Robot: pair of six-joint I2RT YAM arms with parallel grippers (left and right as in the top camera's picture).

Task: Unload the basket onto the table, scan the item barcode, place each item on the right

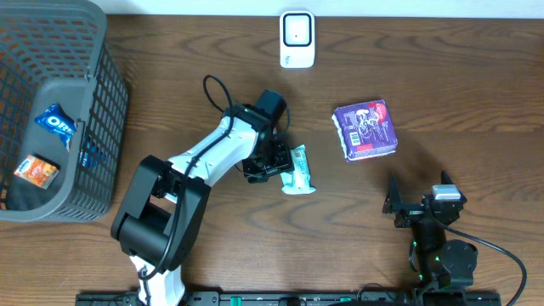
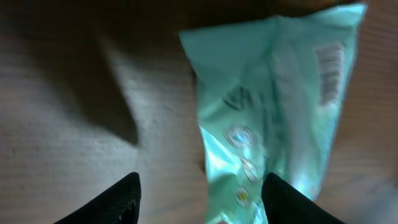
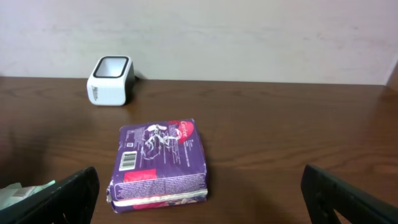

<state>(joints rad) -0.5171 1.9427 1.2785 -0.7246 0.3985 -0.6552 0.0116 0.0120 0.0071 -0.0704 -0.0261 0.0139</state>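
The pouch [image 2: 273, 112] looks light, soft and slippery; best pinched at an end, clear of the barcode [image 2: 329, 71]. Left gripper [image 2: 204, 183] and right gripper [image 3: 200, 180] both stand with jaws apart, empty

In the left wrist view we find the mint-green packet [image 2: 267, 112] out of focus. Its barcode [image 2: 329, 71] cannot be resolved, and its lower end runs off the bottom edge. That edge also crops both left fingers [image 2: 112, 202]. In the overhead view the wrist hides how the jaws of the left gripper [image 1: 276, 167] stand, and the left edge cuts the basket [image 1: 102, 127]. We cannot read the print on the purple pack [image 3: 161, 162].
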